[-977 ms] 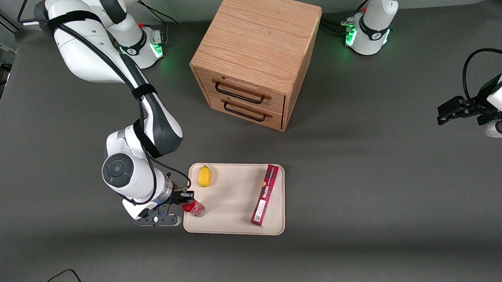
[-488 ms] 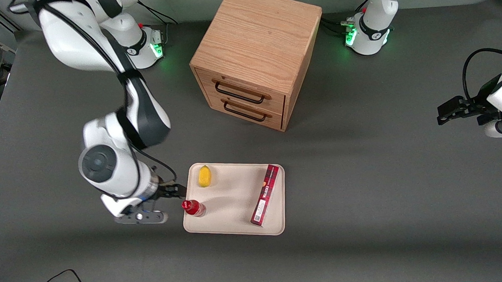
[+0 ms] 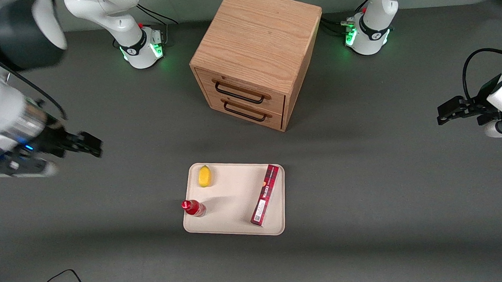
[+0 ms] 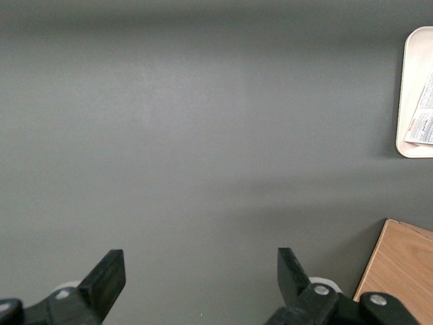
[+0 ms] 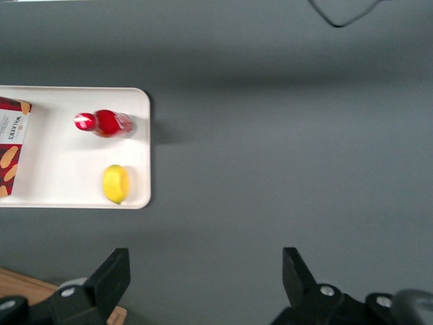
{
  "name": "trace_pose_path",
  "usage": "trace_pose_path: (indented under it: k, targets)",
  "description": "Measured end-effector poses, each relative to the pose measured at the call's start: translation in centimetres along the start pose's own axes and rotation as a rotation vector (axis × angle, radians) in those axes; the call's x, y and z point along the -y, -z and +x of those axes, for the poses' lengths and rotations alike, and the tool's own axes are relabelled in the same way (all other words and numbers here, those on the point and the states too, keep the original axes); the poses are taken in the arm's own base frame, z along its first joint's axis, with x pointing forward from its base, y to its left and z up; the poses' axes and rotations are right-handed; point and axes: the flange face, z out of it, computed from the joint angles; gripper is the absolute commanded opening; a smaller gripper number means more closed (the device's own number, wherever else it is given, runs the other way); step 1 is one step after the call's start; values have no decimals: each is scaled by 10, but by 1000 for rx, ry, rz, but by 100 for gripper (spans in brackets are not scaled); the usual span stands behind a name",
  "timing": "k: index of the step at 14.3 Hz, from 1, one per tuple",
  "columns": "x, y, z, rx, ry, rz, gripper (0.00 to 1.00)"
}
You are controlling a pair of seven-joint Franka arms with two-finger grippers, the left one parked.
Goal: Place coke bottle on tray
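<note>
Bottle first: I see the slim red coke bottle [image 3: 193, 208] with its red cap standing upright on the cream-beige rectangular tray [image 3: 237, 216], at the tray's edge toward the working arm's end of the grey bench [image 3: 360, 174]. On the same tray lie 1 yellow lemon [image 3: 204, 176] and 1 long dark-red box [image 3: 265, 194]. My gripper [image 3: 93, 147] hangs well apart from the tray, fingers spread wide, holding nothing.

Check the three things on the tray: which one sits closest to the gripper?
The coke bottle, upright at the tray's edge toward the working arm. The lemon is close too; the red box sits farthest. The gripper hangs open, well clear.
</note>
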Motion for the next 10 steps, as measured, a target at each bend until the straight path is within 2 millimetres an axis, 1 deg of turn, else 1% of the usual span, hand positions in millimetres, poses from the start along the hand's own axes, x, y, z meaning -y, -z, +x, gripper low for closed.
trace_pose_path:
  k: [2,5,7,8,10]
  targets:
    - [-35,20,-24,-22,10,15,100]
    - [-82,41,-52,-43,14,33,100]
    - [-100,47,-61,-52,9,36,100]
    - [-106,47,-62,-51,14,36,100]
    - [-110,43,-61,-45,20,35,100]
